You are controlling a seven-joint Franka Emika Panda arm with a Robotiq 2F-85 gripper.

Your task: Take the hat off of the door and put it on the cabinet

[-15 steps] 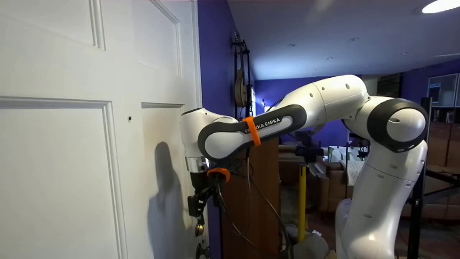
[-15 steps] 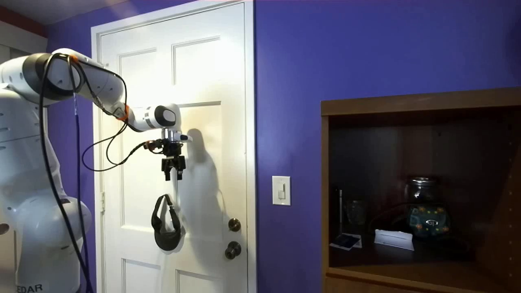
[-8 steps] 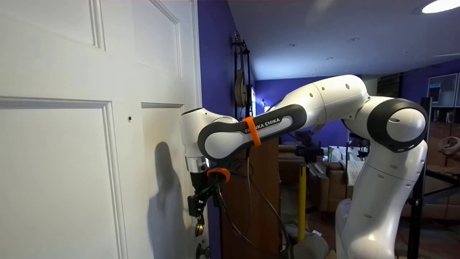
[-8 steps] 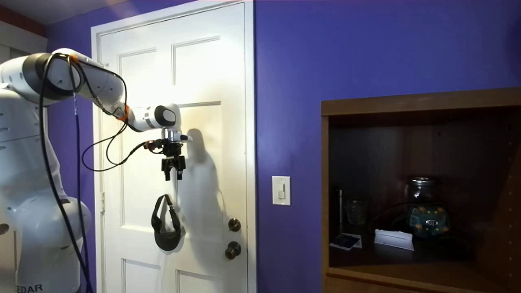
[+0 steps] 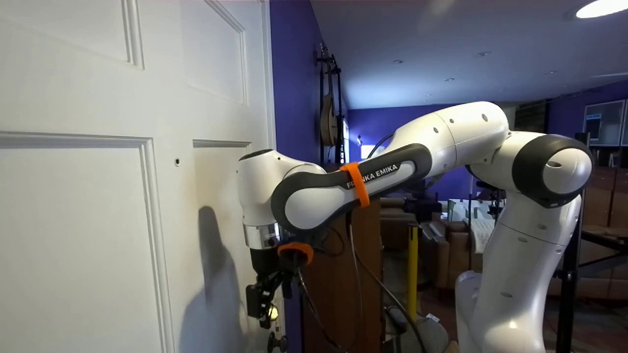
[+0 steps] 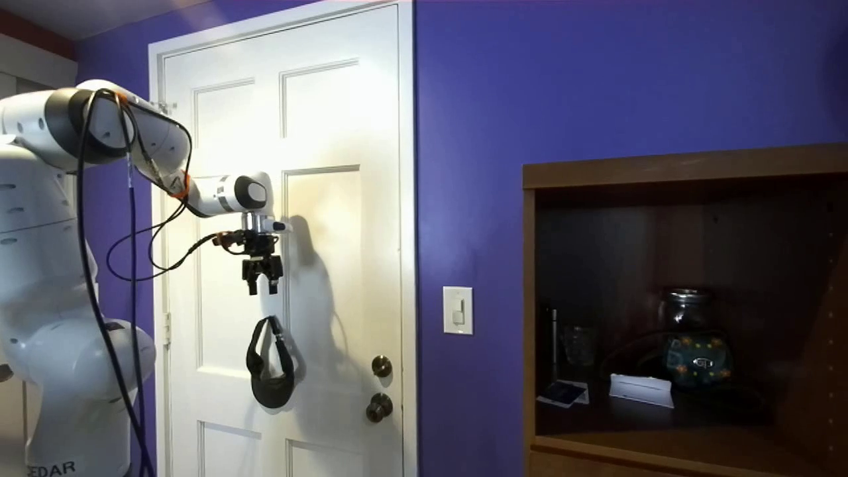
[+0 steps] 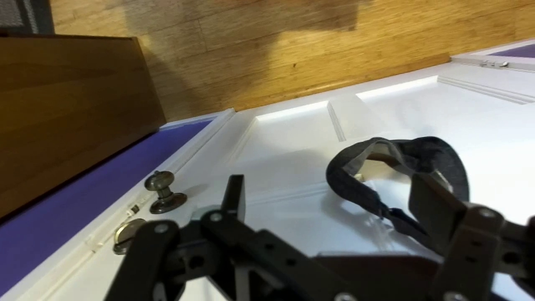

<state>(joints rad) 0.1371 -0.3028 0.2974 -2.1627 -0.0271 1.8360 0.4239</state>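
Observation:
The dark hat (image 6: pixel 272 392) hangs by its strap on the white door (image 6: pixel 331 109), brim down. In the wrist view the hat (image 7: pixel 443 156) forms an open loop, and one finger covers part of its strap. What it hangs from is hard to make out. My gripper (image 6: pixel 263 289) points down just above the hat, apart from it. In the wrist view the gripper (image 7: pixel 329 184) is open and empty, its fingers (image 7: pixel 235 196) wide apart. The brown wooden cabinet (image 6: pixel 689 165) stands right of the door. In an exterior view the hat is hidden or out of frame.
Two door knobs (image 6: pixel 379 407) stick out right of the hat, but left of it in the wrist view (image 7: pixel 161 180). A light switch (image 6: pixel 458 310) is on the purple wall. The cabinet's shelf holds a jar (image 6: pixel 688 308), a floral bag (image 6: pixel 699 361) and a white card (image 6: pixel 640 389).
Over the last half second my gripper has moved left along the door, from above the hat's right side to right over its strap. It is still open. The hat has not moved.

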